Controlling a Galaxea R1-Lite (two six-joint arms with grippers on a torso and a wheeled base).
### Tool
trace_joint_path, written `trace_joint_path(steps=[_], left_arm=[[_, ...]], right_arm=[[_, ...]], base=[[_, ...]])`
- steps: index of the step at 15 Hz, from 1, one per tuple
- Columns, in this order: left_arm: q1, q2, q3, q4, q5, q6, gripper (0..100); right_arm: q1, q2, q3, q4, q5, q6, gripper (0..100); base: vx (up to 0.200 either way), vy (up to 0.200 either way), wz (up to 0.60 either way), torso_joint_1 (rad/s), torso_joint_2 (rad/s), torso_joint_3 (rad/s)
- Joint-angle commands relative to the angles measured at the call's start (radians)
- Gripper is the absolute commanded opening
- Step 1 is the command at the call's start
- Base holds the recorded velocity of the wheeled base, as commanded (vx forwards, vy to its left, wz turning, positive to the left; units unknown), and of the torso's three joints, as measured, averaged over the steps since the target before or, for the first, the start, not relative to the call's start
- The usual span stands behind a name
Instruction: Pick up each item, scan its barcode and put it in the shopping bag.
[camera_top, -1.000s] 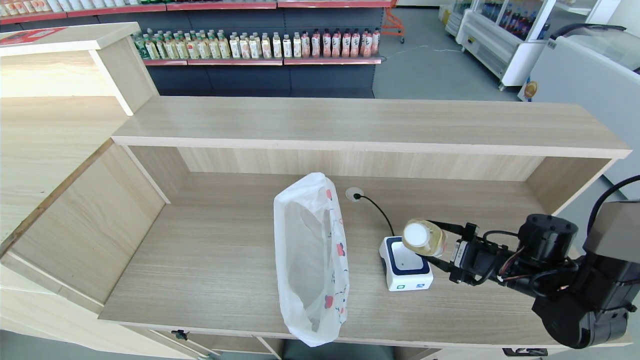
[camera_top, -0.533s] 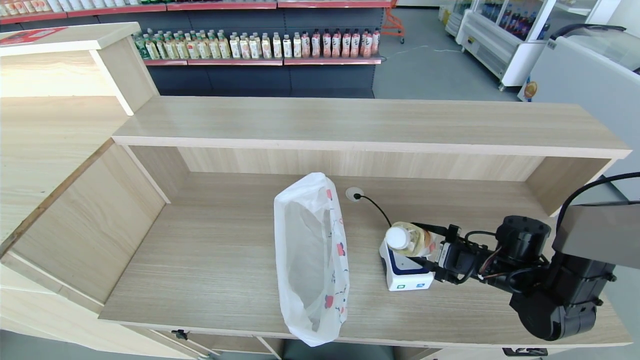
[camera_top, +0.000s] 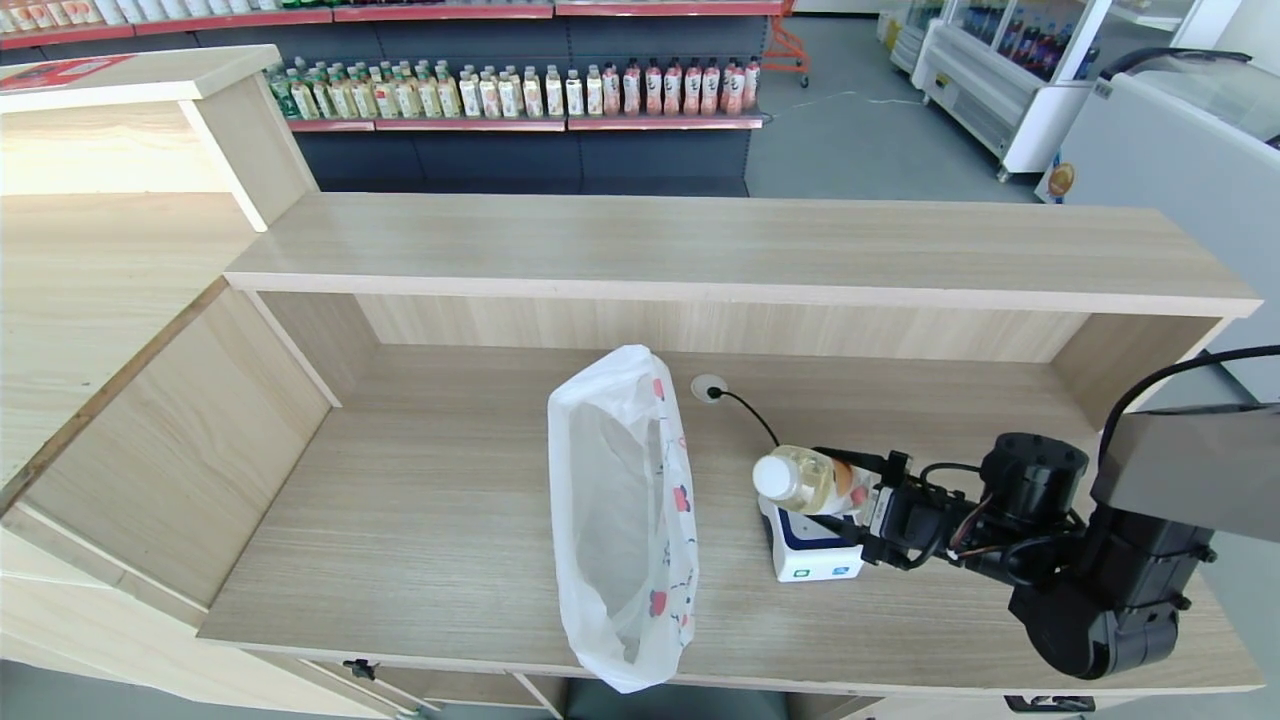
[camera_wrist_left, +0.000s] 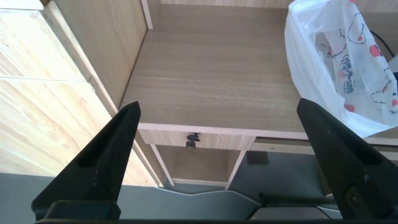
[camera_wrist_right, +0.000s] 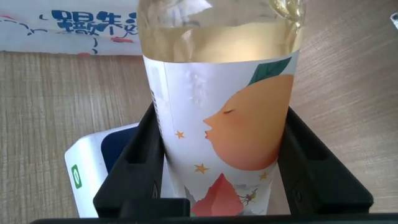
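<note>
Drink bottle (camera_top: 815, 480) first, head view: where is it?

Lying sideways in the right end effector (camera_top: 835, 495), whose two fingers are clamped on its labelled body. The white cap (camera_top: 772, 477) points away from the wrist, toward the shopping bag (camera_top: 620, 520). Directly under the end effector sits the barcode scanner (camera_top: 808, 555) on the desk (camera_top: 400, 520).

Why held like that?

My reading: hovering flat over the scanner's window turns the label's underside to the reader. Whether bottle and scanner touch, I cannot tell. The bag stands open beyond the cap, handy for the drop afterwards.

Left wrist view?

The left end effector (camera_wrist_left: 214, 168) gapes wide with nothing between its fingers, out past the desk's (camera_wrist_left: 205, 74) front edge. The shopping bag (camera_wrist_left: 339, 56) is ahead of it, farther along the desk. Probably parked out of the way.

Right wrist view?

Fingers press both sides of the bottle (camera_wrist_right: 224, 124) at its orange-face label. The barcode scanner (camera_wrist_right: 93, 168) peeks out beneath the right end effector (camera_wrist_right: 227, 165), with the bag (camera_wrist_right: 62, 28) beyond. No barcode shows on this side, so I judge it faces down. Scanning is the step in hand.
</note>
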Motion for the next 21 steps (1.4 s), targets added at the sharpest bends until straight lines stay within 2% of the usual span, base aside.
trace_joint_path(steps=[1, 3, 6, 9, 13, 16, 17, 18, 21], left_arm=[[0.001, 0.0, 0.0, 0.0, 0.0, 0.0, 100], [0.001, 0.0, 0.0, 0.0, 0.0, 0.0, 100], [0.001, 0.0, 0.0, 0.0, 0.0, 0.0, 100], [0.001, 0.0, 0.0, 0.0, 0.0, 0.0, 100], [0.001, 0.0, 0.0, 0.0, 0.0, 0.0, 100], [0.001, 0.0, 0.0, 0.0, 0.0, 0.0, 100], [0.001, 0.0, 0.0, 0.0, 0.0, 0.0, 100], [0.001, 0.0, 0.0, 0.0, 0.0, 0.0, 100], [0.001, 0.0, 0.0, 0.0, 0.0, 0.0, 100]], right_arm=[[-0.001, -0.007, 0.004, 0.0, -0.001, 0.007, 0], [-0.001, -0.014, 0.007, 0.0, -0.001, 0.021, 0], [-0.002, -0.097, 0.033, 0.0, -0.007, 0.117, 0], [-0.036, -0.254, 0.053, 0.0, -0.015, 0.285, 0], [-0.041, -0.408, 0.113, 0.0, -0.166, 0.522, 0], [-0.034, -0.421, 0.147, 0.0, -0.377, 0.743, 0], [-0.034, -0.418, 0.15, 0.0, -0.413, 0.794, 0], [-0.034, -0.408, 0.156, 0.0, -0.447, 0.883, 0], [-0.022, -0.396, 0.202, 0.0, -0.444, 0.987, 0]], base=[[0.0, 0.0, 0.0, 0.0, 0.0, 0.0], [0.0, 0.0, 0.0, 0.0, 0.0, 0.0], [0.0, 0.0, 0.0, 0.0, 0.0, 0.0], [0.0, 0.0, 0.0, 0.0, 0.0, 0.0], [0.0, 0.0, 0.0, 0.0, 0.0, 0.0], [0.0, 0.0, 0.0, 0.0, 0.0, 0.0], [0.0, 0.0, 0.0, 0.0, 0.0, 0.0], [0.0, 0.0, 0.0, 0.0, 0.0, 0.0], [0.0, 0.0, 0.0, 0.0, 0.0, 0.0]])
